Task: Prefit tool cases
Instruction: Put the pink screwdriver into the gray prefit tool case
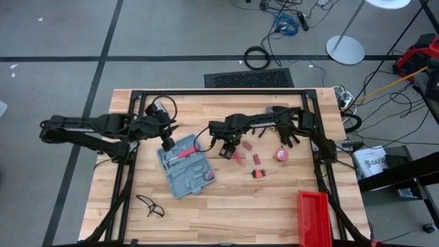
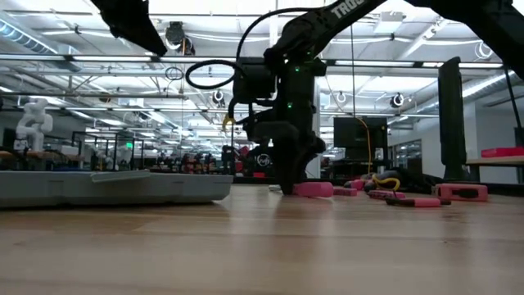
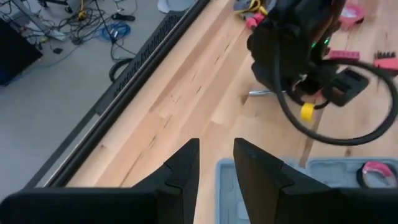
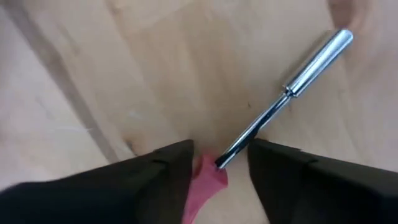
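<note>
The open blue-grey tool case point(image 1: 185, 169) lies flat on the table left of centre, with red-handled tools in its grey tray; it also shows in the low view point(image 2: 115, 187). My left gripper point(image 3: 216, 163) hangs open above the case's far left corner point(image 3: 261, 186), touching nothing. My right gripper point(image 4: 221, 152) points down at the table's middle point(image 1: 228, 147). It is open, with its fingers on either side of a red-handled driver point(image 4: 207, 182) whose silver shaft point(image 4: 298, 81) lies flat on the wood. My right gripper comes from above, and its fingers stand on either side of the driver's red handle point(image 4: 211, 177) where the shaft begins. One finger point(image 4: 177, 165) stands close against the handle, but I cannot tell whether it touches. The driver lies on the table.
Several small red tools point(image 1: 257, 159) and a red tape measure point(image 1: 280, 156) lie right of the driver. A red bin point(image 1: 313, 218) stands at the near right corner. Black glasses point(image 1: 149, 206) lie near the front left. Black frame rails point(image 1: 206, 91) border the table.
</note>
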Robot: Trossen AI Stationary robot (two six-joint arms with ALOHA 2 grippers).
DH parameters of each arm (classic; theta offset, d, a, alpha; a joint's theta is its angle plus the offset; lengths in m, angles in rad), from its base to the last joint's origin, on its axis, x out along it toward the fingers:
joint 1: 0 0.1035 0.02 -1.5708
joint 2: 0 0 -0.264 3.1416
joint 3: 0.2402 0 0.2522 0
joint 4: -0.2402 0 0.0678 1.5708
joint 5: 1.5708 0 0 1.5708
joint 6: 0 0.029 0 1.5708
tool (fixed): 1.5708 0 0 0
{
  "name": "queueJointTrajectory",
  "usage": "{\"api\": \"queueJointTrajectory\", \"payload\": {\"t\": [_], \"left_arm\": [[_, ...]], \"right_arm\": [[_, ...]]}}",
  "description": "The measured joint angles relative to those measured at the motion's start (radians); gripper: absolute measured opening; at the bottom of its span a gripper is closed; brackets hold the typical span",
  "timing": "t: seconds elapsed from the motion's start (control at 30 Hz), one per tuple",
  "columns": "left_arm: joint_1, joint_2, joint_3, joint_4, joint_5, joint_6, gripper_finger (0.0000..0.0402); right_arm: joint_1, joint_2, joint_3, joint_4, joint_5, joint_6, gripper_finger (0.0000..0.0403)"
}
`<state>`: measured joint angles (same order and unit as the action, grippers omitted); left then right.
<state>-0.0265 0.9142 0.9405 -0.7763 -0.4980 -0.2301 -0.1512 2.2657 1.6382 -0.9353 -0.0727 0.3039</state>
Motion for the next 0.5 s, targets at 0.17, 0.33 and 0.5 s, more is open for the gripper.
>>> {"api": "queueJointTrajectory", "payload": {"t": [0.17, 0.33, 0.5], "left_arm": [[0.0, 0.0, -0.012, 0.0, 0.0, -0.023, 0.0106], [0.0, 0.0, -0.012, 0.004, 0.0, -0.024, 0.0106], [-0.012, -0.011, -0.012, 0.01, 0.0, -0.022, 0.0106]], "right_arm": [[0.007, -0.005, -0.003, 0.007, -0.029, -0.057, 0.0016], [0.01, -0.069, 0.011, -0.016, 0.012, -0.103, 0.0006], [0.027, -0.131, 0.104, -0.101, 0.088, -0.222, 0.0004]]}}
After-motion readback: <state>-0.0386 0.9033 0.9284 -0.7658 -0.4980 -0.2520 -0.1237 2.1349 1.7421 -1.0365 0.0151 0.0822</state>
